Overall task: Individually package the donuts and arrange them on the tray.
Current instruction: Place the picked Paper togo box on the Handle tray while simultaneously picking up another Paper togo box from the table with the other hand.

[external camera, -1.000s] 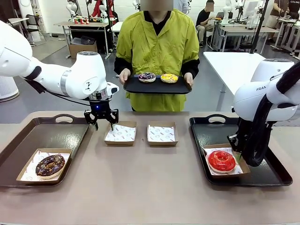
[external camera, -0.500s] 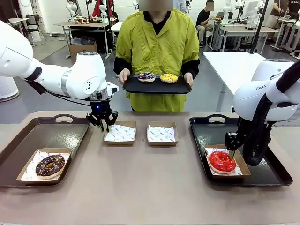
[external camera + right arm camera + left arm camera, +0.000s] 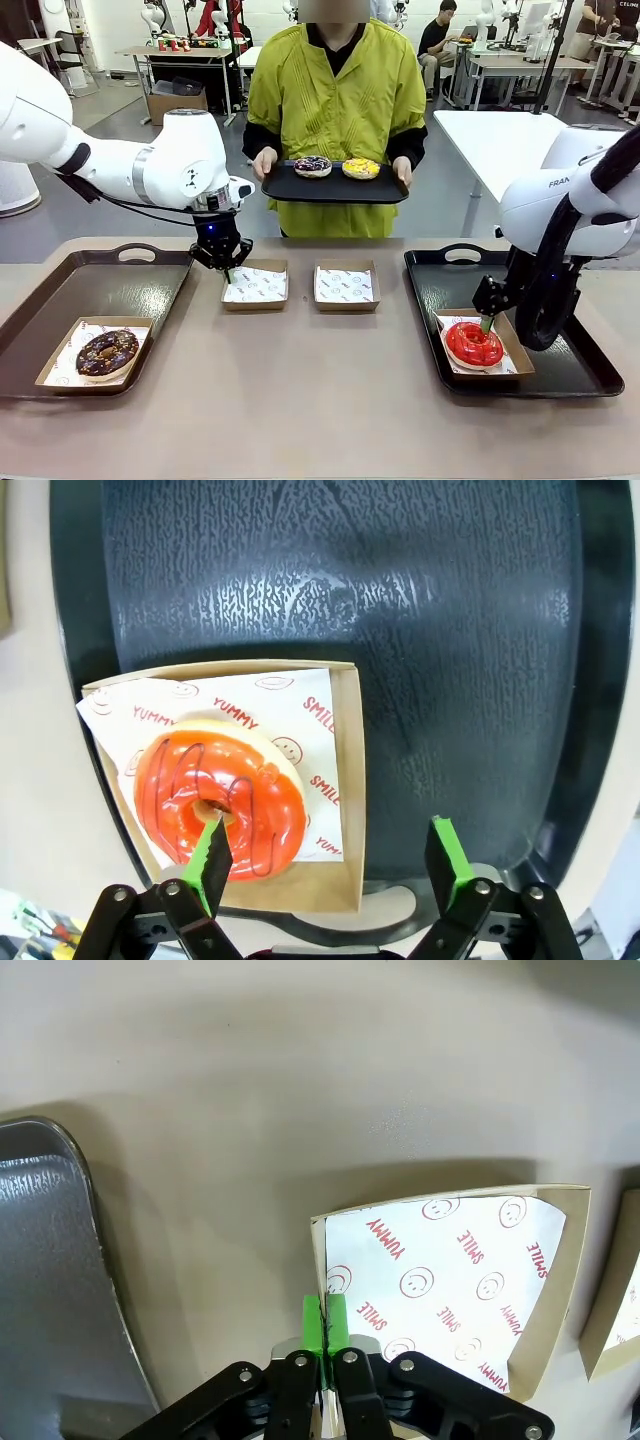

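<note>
The big tan table (image 3: 300,420) has a person in a yellow-green top (image 3: 335,90) standing at its far side. The person holds up a black tray (image 3: 335,187) with both hands. On it sit the purple-brown donut (image 3: 313,165) and the yellow donut (image 3: 361,167), side by side. A dark tray (image 3: 120,285) lies on the robot's left side of the table and another dark tray (image 3: 450,280) lies on its right side. In the near corner of the left one is a brown box (image 3: 52,375) with the chocolate donut (image 3: 107,353) inside. On the right one is a box (image 3: 516,352) with the red donut (image 3: 473,343) inside. Two empty boxes with white smiley paper sit on the table between the trays, the left empty box (image 3: 256,284) and the right empty box (image 3: 346,285). The left gripper (image 3: 324,1320) is down at the left empty box. Its green pads (image 3: 312,1318) are pinched tight on the side wall of that box. The right gripper (image 3: 328,865) is spread wide over the red donut's box. One finger hangs over the donut and the other over the bare tray beside the box, and it holds nothing.
</note>
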